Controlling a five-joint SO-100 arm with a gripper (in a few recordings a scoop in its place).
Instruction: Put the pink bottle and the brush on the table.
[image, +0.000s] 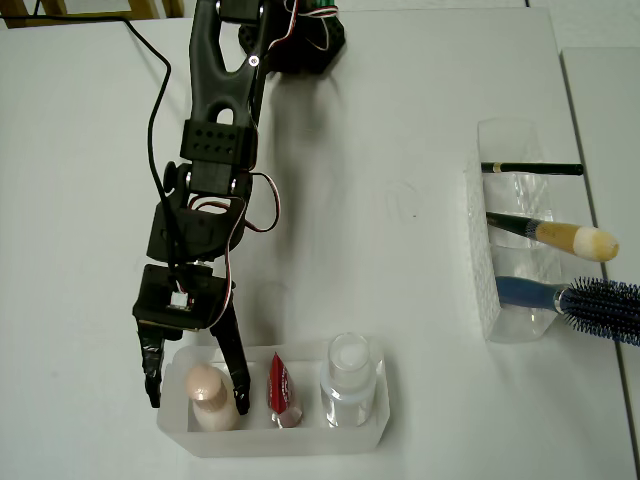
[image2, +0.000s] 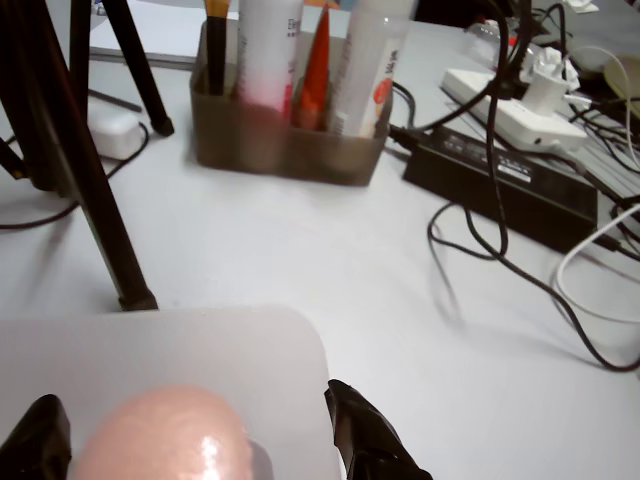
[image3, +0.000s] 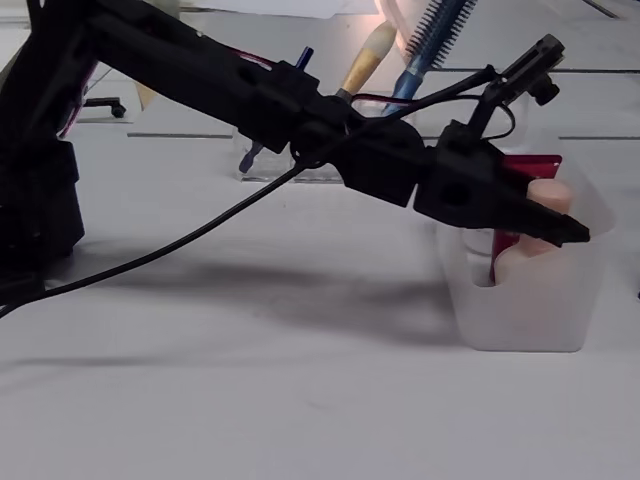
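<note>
Overhead, jaws spread open either side of pink bottle (image: 207, 392) in tray (image: 300, 441), red tube (image: 281, 388) beside, brush (image: 560, 236) well apart.

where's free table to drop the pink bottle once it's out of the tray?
Widest bare table lies between the arm and the clear organizer holding the brush, above the frosted tray. Another bare strip sits left of the arm. Crowded: the tray, where the open gripper straddles the pink bottle beside the red tube.
</note>
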